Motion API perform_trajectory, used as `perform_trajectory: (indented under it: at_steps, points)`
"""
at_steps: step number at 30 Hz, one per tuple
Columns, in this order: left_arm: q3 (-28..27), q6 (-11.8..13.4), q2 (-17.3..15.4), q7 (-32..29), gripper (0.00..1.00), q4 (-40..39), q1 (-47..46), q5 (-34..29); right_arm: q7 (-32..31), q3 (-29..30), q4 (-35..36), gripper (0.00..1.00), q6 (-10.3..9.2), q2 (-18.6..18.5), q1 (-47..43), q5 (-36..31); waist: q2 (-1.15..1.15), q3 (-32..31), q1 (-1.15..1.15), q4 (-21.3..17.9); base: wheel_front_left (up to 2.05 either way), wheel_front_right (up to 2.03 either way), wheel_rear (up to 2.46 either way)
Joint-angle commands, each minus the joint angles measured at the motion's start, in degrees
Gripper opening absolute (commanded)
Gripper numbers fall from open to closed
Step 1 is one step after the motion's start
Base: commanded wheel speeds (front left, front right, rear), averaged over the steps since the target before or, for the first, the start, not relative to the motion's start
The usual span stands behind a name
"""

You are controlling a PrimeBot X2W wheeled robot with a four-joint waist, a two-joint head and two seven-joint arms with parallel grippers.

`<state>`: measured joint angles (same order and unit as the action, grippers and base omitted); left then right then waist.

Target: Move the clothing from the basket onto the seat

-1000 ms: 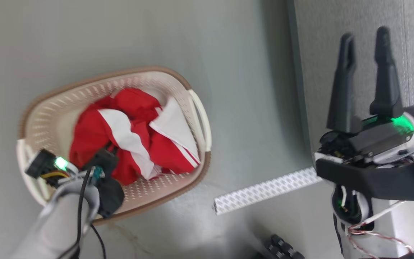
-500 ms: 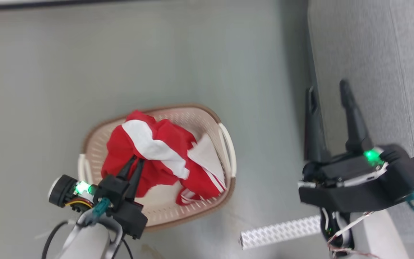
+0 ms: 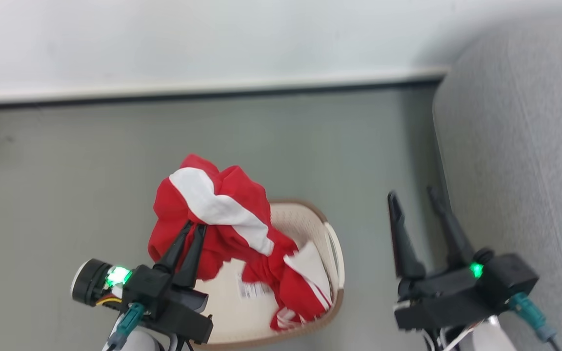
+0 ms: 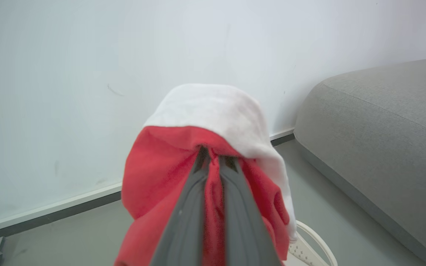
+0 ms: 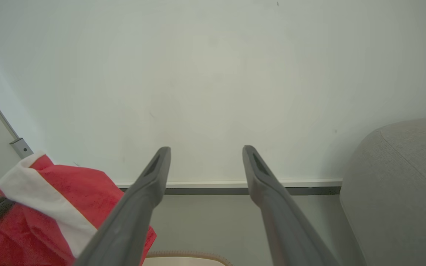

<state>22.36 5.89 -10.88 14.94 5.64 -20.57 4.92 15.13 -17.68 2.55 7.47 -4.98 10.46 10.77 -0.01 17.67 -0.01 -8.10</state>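
Left end effector point(image 3: 196, 226): clenched on clothing point(image 3: 222, 214), held above basket point(image 3: 333, 243), tail hanging inside
Right end effector point(image 3: 411, 193): released, 3 o'clock of basket
Seat point(image 3: 520, 146): 3 o'clock of Right end effector

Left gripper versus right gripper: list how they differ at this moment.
The left gripper is shut on the clothing, with red fabric pinched between its fingers; the right gripper is open and holds nothing. The left gripper hangs over the basket, with the clothing trailing down into it; the right gripper sits beside the seat, off to the basket's side. Both have two long dark fingers pointing toward the wall.
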Motion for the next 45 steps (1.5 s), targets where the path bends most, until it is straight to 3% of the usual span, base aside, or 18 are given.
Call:
perform_trajectory:
  at_steps: [1, 10, 15, 24, 31, 39, 40, 42, 45]
  points:
    - [-1.0, 0.3, 0.2, 0.3, 0.00, -1.3, 1.9, -0.1, 0.1, -1.1, -0.9, 1.00, 0.04, -0.8, -2.0, 0.7, 0.01, -7.8, 0.01, 3.1, 0.00, 0.00, 0.00]
    - [-3.7, -0.1, 1.4, 0.3, 0.00, -4.5, 4.6, -0.5, 0.1, -3.6, -2.6, 1.00, 0.04, -2.0, -5.5, 1.0, 0.01, -13.1, 0.01, 3.9, 0.00, 0.00, 0.00]
    - [-2.8, -2.1, 1.7, 0.3, 0.00, -5.2, 3.3, -1.9, 0.1, -6.9, -2.0, 1.00, 0.04, -3.2, -5.4, 1.1, 0.01, -14.9, 0.01, 3.8, 0.00, 0.00, 0.00]
    - [2.0, -6.4, 3.8, 0.3, 0.00, -2.1, -3.1, -3.9, 0.1, -16.8, -1.1, 1.00, 0.04, -7.4, -0.9, 1.5, 0.01, -15.5, 0.01, 2.7, 0.00, 0.00, 0.00]
    - [8.4, -9.7, 5.7, 0.3, 0.00, 0.3, -7.5, -5.3, 0.1, -18.2, -0.4, 1.00, 0.03, -8.2, 0.8, 0.2, 0.01, -15.4, 0.01, 1.8, 0.00, 0.00, 0.00]
    - [15.6, -11.4, 7.1, 0.3, 0.00, 0.8, -10.2, -4.9, 0.1, -18.3, -1.4, 1.00, 0.04, -8.5, 1.3, -0.2, 0.01, -16.0, 0.01, 0.4, 0.00, 0.00, 0.00]
    - [16.1, -11.6, 7.1, 0.3, 0.00, 1.0, -10.3, -4.8, 0.1, -18.2, -1.4, 0.62, 0.04, -8.5, 1.5, -0.4, 0.01, -16.1, 0.01, 0.4, 0.00, 0.00, 0.00]
    - [16.7, -11.6, 7.3, 0.3, 0.00, 1.3, -10.6, -4.6, 0.1, -18.3, -1.7, 0.00, 0.04, -8.6, 1.4, -0.9, 0.01, -16.2, 0.01, 0.3, 0.00, 0.00, 0.00]
    - [17.0, -11.6, 7.4, 0.3, 0.00, 1.7, -10.8, -4.3, 0.1, -17.6, -2.4, 0.00, 0.03, -8.4, 1.2, -1.4, 0.01, -16.4, 0.01, 0.1, 0.00, 0.00, 0.00]
